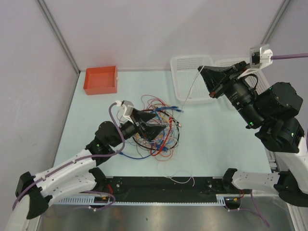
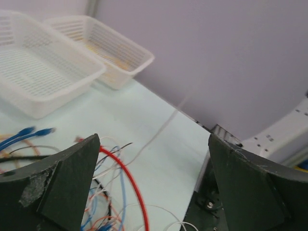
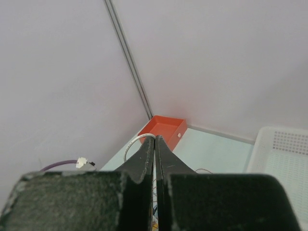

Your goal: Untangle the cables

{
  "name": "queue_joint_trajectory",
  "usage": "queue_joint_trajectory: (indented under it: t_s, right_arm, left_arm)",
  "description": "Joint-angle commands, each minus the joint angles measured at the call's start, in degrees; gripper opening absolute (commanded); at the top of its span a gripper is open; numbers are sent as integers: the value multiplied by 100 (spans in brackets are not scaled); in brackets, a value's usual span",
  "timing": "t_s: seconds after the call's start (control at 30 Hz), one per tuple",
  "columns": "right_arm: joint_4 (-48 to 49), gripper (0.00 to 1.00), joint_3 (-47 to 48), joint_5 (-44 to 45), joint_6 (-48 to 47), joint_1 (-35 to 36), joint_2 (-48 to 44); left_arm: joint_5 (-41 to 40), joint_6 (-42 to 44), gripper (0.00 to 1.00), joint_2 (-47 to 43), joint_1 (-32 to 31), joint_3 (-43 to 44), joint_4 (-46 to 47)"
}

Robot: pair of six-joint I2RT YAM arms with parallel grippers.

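My right gripper (image 3: 154, 140) clenched on white cable (image 1: 192, 85), arm raised high above white basket (image 1: 179, 72). My left gripper (image 1: 163, 127) spread wide, well above cable tangle (image 1: 159, 144).

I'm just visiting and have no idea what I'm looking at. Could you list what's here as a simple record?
Surface: pale green table
Containers: red bin at the far left; white baskets at the far right
Cable tangle: many thin coloured wires heaped mid-table
Left gripper: open, well above the heap
Right gripper: shut on a white cable, held high by the baskets; that cable slopes down toward the heap
Stray wire: lies apart near the front edge
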Motion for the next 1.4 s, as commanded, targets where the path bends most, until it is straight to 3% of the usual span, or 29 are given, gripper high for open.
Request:
queue_joint_trajectory:
  t_s: [0.0, 0.17, 0.4, 0.67, 0.77, 0.8, 0.83, 0.93, 1.0, 1.03, 1.07, 1.17, 1.27, 1.37]
  right_arm:
    - [-277, 0, 554, -17, 135, 8, 149]
    - [-427, 0, 687, -78, 310, 0, 193]
    - [-497, 0, 722, -376, 618, 8, 211]
    - [-471, 0, 485, -474, 812, 35, 114]
    - [-479, 0, 388, -474, 864, 44, 61]
    - [-479, 0, 344, -456, 856, 44, 18]
    - [-488, 0, 318, -448, 864, 44, 0]
    - [-506, 0, 178, -342, 856, 44, -149]
    - [-541, 0, 55, -228, 812, 44, -333]
    - [-550, 3, -146, -176, 812, 44, -413]
    - [-558, 36, -261, -79, 794, 44, -492]
    - [-576, 81, -972, 193, 916, 44, -896]
    - [-585, 92, -1788, 291, 1136, 44, -1212]
    - [-497, 95, -2430, 64, 1523, 44, -1309]
  left_arm:
    - [191, 733, 100, 304, -688, -4, 1550]
    - [59, 1236, 100, 813, -1137, 66, 2008]
    - [-423, 1474, 80, 1517, -1190, 339, 2166]
    - [-847, 1746, 66, 2141, -1190, 804, 2395]
    - [-785, 1764, 43, 2352, -1190, 1058, 2282]
    - [-802, 1781, 9, 2379, -1190, 1138, 2176]
    - [-837, 1816, 0, 2388, -1190, 1208, 2045]
    - [-995, 1756, 0, 2266, -1199, 1411, 1526]
    - [-1574, 1519, 0, 2037, -1173, 1752, 624]
    - [-1758, 1326, 0, 1967, -1146, 1972, -311]
    - [-1873, 1229, 0, 1923, -1094, 2513, -799]
    - [-1778, 991, 0, 1756, -760, 3525, -2082]
    - [-1707, 1025, 0, 1650, -593, 4395, -2692]
    - [-1743, 1105, 0, 1834, -566, 5423, -3369]
